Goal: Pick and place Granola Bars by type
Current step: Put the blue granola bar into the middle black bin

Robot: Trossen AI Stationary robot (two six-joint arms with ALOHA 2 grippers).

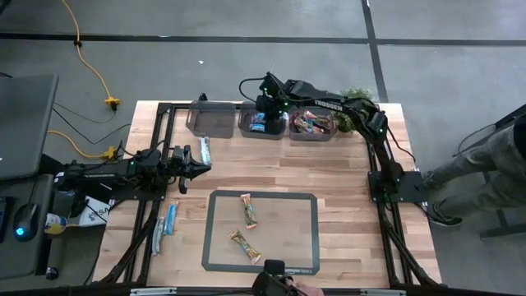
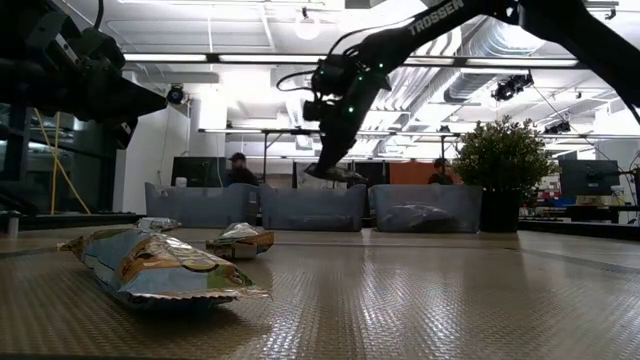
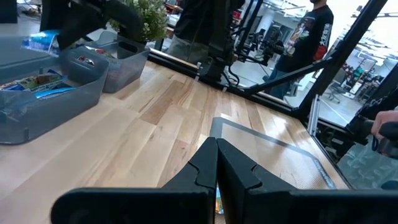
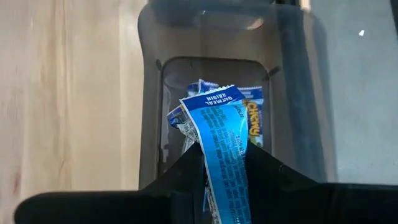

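You see three clear grey plastic bins (image 1: 262, 123) on the wooden table (image 1: 345, 173)'s far edge, two tan wrapped bars (image 1: 249, 210) on the near dark mat (image 1: 304, 230). The right gripper (image 4: 225, 163) is clamped on a bright blue wrapped bar (image 4: 225, 143) over the middle bin; the left gripper (image 3: 216, 163) is closed together, empty.

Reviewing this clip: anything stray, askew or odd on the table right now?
Mostly orderly. One pale bar lies alone on bare wood by the shut left gripper, and two more sit off the mat's left edge. The right gripper holds a blue bar over the middle bin.
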